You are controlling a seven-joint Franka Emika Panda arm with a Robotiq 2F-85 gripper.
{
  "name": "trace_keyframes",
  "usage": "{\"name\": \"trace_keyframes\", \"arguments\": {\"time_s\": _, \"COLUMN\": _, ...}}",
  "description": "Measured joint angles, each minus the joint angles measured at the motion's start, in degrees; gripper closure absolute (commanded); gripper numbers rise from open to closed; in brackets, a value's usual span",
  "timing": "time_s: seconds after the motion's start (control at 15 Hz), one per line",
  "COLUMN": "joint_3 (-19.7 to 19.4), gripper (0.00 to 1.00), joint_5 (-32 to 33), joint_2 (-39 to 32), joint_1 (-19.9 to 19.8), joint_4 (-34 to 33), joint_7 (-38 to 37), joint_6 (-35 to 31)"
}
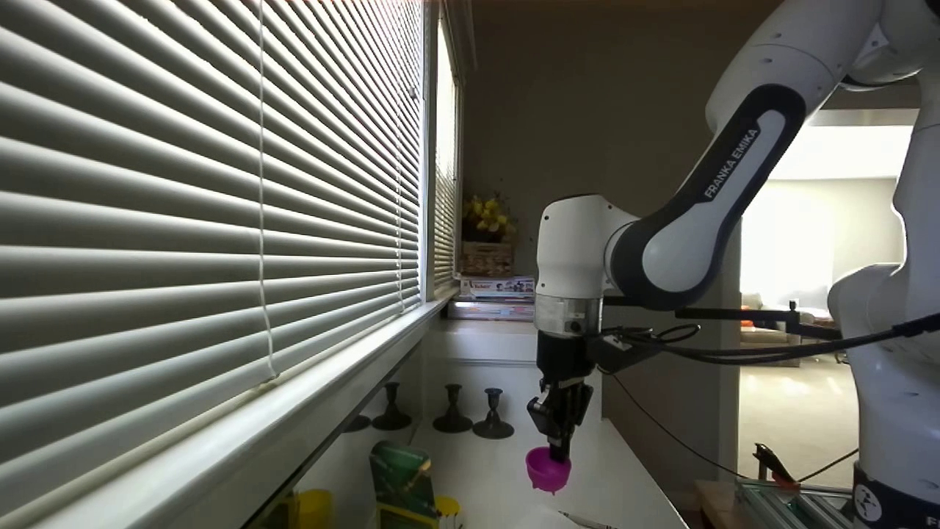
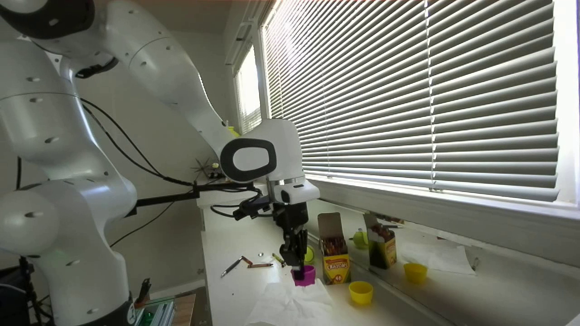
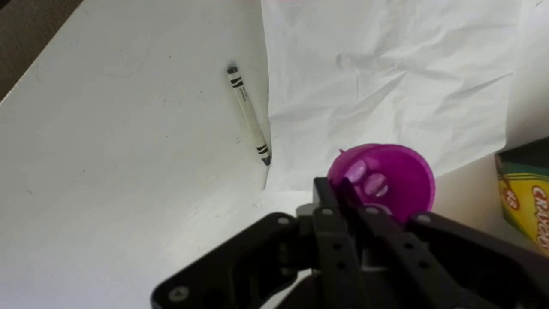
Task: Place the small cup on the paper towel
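Note:
The small magenta-pink cup point(image 1: 542, 474) hangs from my gripper point(image 1: 560, 450). In the wrist view the cup point(image 3: 405, 176) has one fingertip inside its wall and one outside, so the gripper point(image 3: 336, 184) is shut on the rim side. A few shiny pinkish rounded shapes show inside the cup. The cup point(image 2: 308, 277) and gripper point(image 2: 298, 273) also show in an exterior view. The paper towel point(image 3: 386, 86) is a white creased sheet on the table. In the wrist view the cup overlaps its near edge from above. The towel point(image 2: 290, 303) also shows in an exterior view.
A crayon box point(image 2: 336, 269) stands beside the cup, with a yellow cup point(image 2: 361, 293) nearby. A black crayon point(image 3: 248, 116) lies along the towel's edge. A pen point(image 2: 231, 267) and loose crayons lie farther along. Dark candlesticks point(image 1: 452, 411) stand at the far end by the wall.

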State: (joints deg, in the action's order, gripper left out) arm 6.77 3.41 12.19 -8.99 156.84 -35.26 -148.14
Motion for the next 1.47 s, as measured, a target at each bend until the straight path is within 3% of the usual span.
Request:
{"name": "trace_keyframes", "arguments": {"time_s": 0.67, "joint_3": -7.2, "gripper": 0.99, "joint_5": -0.1, "joint_2": -9.7, "joint_1": -0.6, "joint_4": -5.6, "joint_7": 0.0, "joint_6": -4.9}}
{"name": "trace_keyframes", "arguments": {"time_s": 1.27, "joint_3": -9.3, "gripper": 0.99, "joint_5": -5.2, "joint_2": -19.9, "joint_1": 1.9, "joint_4": -9.0, "joint_7": 0.2, "joint_6": -12.7}}
{"name": "trace_keyframes", "arguments": {"time_s": 1.33, "joint_3": -9.4, "gripper": 0.69, "joint_5": -5.7, "joint_2": -20.7, "joint_1": 2.2, "joint_4": -9.3, "joint_7": 0.4, "joint_6": -13.1}}
{"name": "trace_keyframes", "arguments": {"time_s": 1.47, "joint_3": -9.5, "gripper": 0.62, "joint_5": -6.5, "joint_2": -21.9, "joint_1": 2.9, "joint_4": -10.1, "joint_7": 1.0, "joint_6": -13.2}}
